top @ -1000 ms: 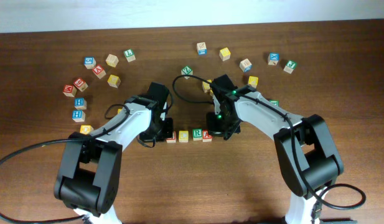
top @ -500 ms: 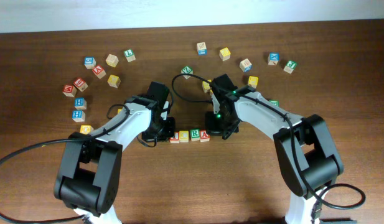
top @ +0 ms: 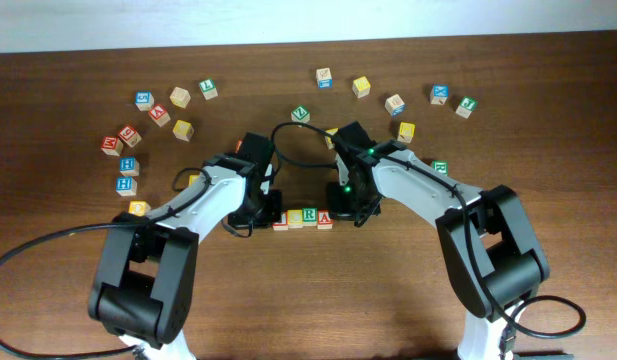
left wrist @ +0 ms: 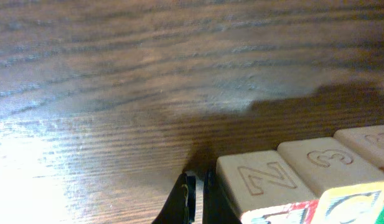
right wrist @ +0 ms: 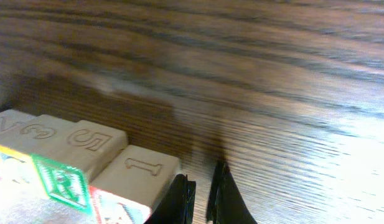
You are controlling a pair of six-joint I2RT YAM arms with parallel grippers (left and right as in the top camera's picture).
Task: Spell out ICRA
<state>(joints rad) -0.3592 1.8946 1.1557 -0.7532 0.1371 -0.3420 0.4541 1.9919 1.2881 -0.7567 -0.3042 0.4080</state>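
The closing step of the spelling is judged to be in hand. The four task cubes are set out in one line between the two arms, and the word appears to be finished apart from tidying.

The left gripper (left wrist: 198, 188) is held low at the wood with its fingers pinched together on nothing. The I cube (left wrist: 254, 182) lies just to its right, and whether it is touched cannot be told. The right gripper (right wrist: 202, 182) is likewise clenched and empty, with the A cube (right wrist: 140, 169) just to its left. Between these end cubes, the C cube (top: 294, 219) and the R cube (top: 309, 215) are packed face to face. The line is seen to run slightly askew, not dead straight.

What the next move calls for, as a judgement, is either a light inward nudge from both ends to square the line, or a clean lift away. Sideways drag should be avoided in either case, since such small, light blocks are likely to be knocked out of line easily.

The table (top: 388, 300) is dark, grained wood with a bright glare patch near each gripper. Loose cubes (top: 182, 129) are scattered well beyond both grippers, towards a pale wall (top: 308, 15) at the far edge. A black cable (top: 288, 128) is looped between the arms.
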